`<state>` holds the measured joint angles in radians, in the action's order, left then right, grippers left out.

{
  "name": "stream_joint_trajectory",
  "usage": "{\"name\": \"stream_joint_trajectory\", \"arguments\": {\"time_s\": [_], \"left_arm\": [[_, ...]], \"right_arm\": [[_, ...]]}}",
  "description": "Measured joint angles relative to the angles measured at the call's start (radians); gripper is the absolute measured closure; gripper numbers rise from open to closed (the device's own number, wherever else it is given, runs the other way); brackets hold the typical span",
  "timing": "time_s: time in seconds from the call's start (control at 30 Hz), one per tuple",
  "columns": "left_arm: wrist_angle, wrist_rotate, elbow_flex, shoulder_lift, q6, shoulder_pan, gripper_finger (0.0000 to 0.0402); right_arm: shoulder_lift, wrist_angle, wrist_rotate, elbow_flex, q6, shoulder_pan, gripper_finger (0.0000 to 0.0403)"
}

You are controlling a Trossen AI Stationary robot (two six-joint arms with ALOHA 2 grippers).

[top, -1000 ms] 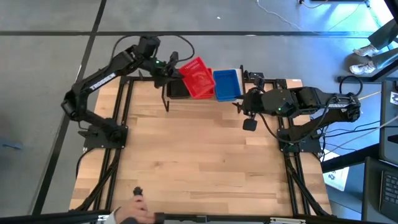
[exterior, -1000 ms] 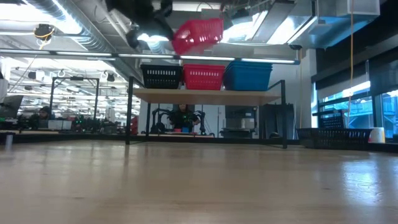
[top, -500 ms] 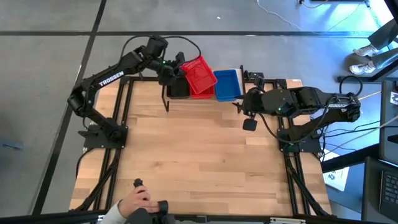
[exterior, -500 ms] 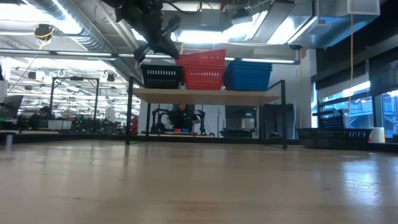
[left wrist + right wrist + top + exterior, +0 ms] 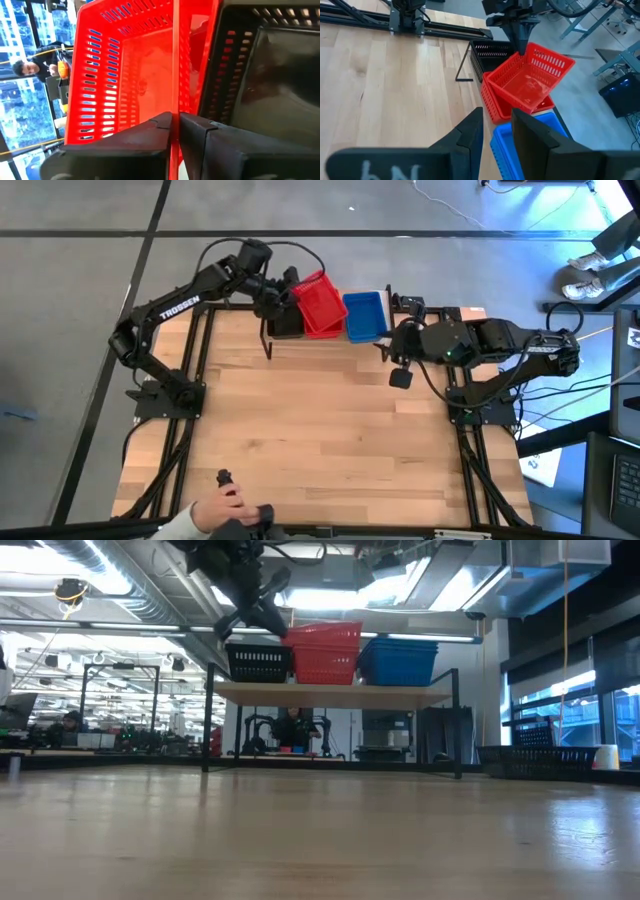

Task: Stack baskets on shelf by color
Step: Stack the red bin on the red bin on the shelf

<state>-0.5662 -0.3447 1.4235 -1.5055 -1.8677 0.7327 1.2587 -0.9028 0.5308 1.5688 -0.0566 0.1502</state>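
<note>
A red basket (image 5: 322,302) sits tilted in the top of a second red basket (image 5: 326,668) on the shelf (image 5: 335,693). A black basket (image 5: 260,662) stands to its left and a blue basket (image 5: 365,315) to its right. My left gripper (image 5: 288,288) is shut on the upper red basket at its left far end. My right gripper (image 5: 397,365) hangs open over the table in front of the blue basket, nothing between its fingers. My left gripper pinches the rim of the upper red basket's wall (image 5: 174,107) near its left far corner, one finger inside the basket and one outside. The fingers slant down from the table's far left. The held end (image 5: 526,51) is raised; the basket's other end rests in the red basket (image 5: 492,107) under it.
A person's hand (image 5: 222,515) with a small dark thing is at the table's near edge. The shelf stands on thin black legs (image 5: 268,340) at the far edge. The bare wooden tabletop (image 5: 320,430) spreads in front of the shelf.
My left gripper has gone down and toward the shelf with the red basket. The basket hung tilted well above the shelf a second ago; now it sits lower, in the top of the other red basket. The person's hand at the near edge has shifted.
</note>
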Motion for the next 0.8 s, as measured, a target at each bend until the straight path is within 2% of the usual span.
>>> {"name": "stream_joint_trajectory", "arguments": {"time_s": [0.4,0.67,0.8], "left_arm": [[0.034,0.118,0.000,0.000,0.032,-0.064,0.0355],[0.121,0.332,0.000,0.000,0.085,-0.102,0.0352],[0.121,0.386,-0.001,0.000,0.087,-0.120,0.0352]], "right_arm": [[0.000,0.001,0.000,0.000,0.029,-0.018,0.0301],[0.000,0.001,0.000,0.000,0.027,-0.018,0.0301],[0.000,0.001,0.000,0.000,0.026,-0.018,0.0301]]}}
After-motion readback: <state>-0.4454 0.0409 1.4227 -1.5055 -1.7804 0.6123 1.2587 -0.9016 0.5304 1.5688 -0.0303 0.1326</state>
